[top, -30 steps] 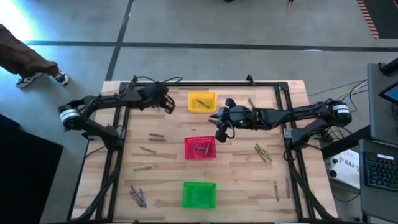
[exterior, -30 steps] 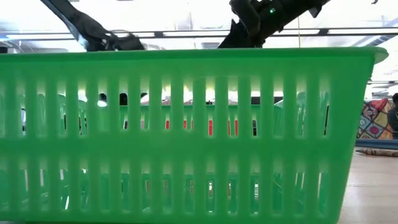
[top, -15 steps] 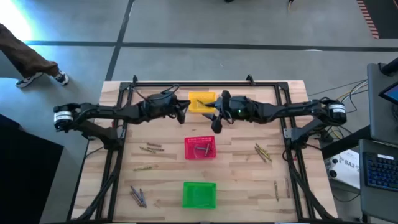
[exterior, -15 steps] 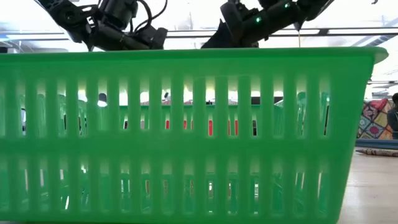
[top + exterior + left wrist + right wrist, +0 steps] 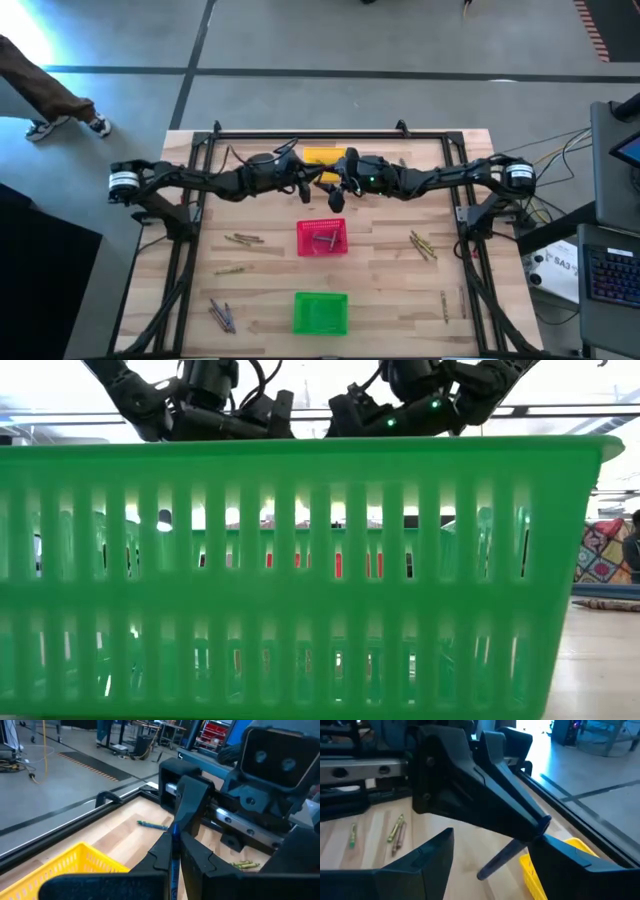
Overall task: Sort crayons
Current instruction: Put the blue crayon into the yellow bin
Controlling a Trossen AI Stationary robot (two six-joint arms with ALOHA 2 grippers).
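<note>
Both grippers meet above the table at about 12 o'clock from the red basket [image 5: 322, 238], just beside the yellow basket [image 5: 322, 157]. The left gripper [image 5: 175, 851] is clamped tight on a dark blue crayon [image 5: 173, 865], whose long axis runs across its fingers, tip toward the right gripper [image 5: 487, 851]. That one stands part open, holding nothing, with the crayon's free end between its fingers. Judgement: a handover; right closes next. Other crayons [image 5: 422, 243] lie at 3 o'clock.

A workshop: concrete floor [image 5: 330, 40], red parts bins [image 5: 216, 731], cables.
</note>
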